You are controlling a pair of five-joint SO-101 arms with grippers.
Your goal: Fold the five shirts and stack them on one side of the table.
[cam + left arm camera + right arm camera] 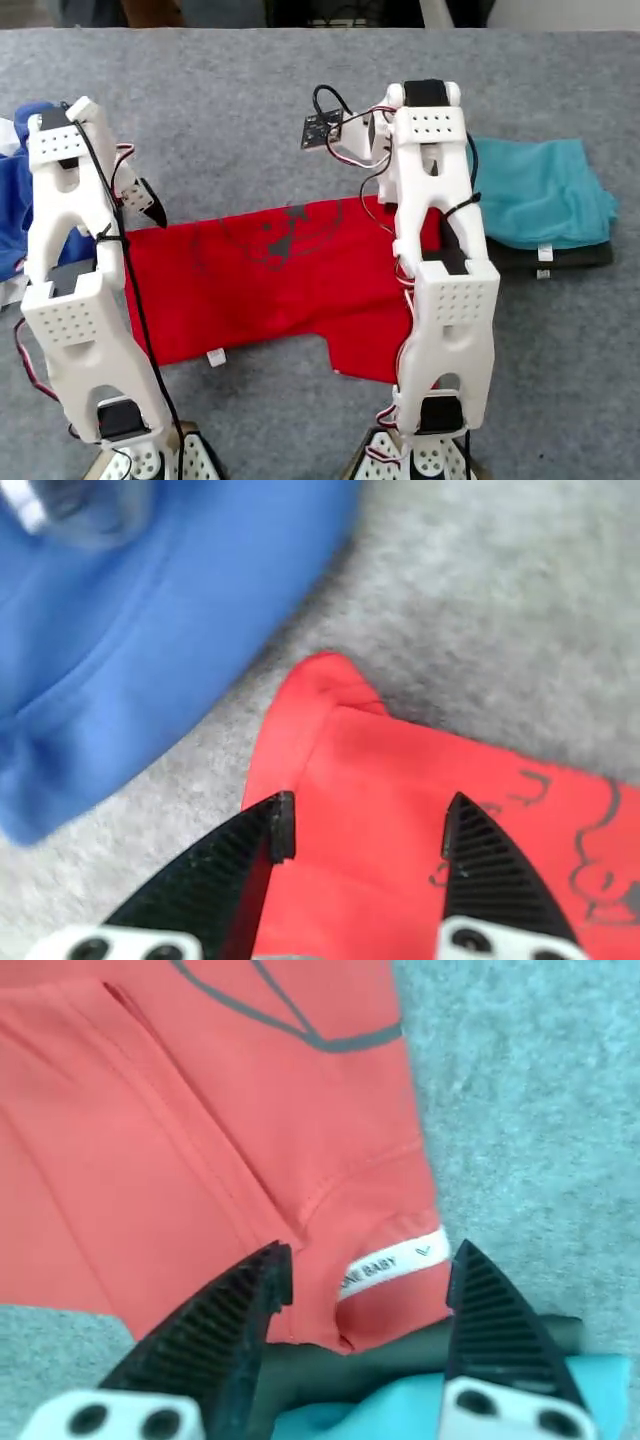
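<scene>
The red shirt (260,280) lies folded in half lengthwise across the middle of the table (250,100). Its long axis runs from the left side to the right, so each arm has one end beneath it. Its printed face is up and it is lightly creased. The left gripper (371,802) hangs over the left end's far corner, jaws wide apart and empty. The right gripper (371,1252) hangs over the right end by the white label (395,1258), equally open and gripping nothing. A blue shirt (12,200) sits at the left edge, and a teal shirt (540,190) lies folded on a black shirt (570,256) toward the right edge.
</scene>
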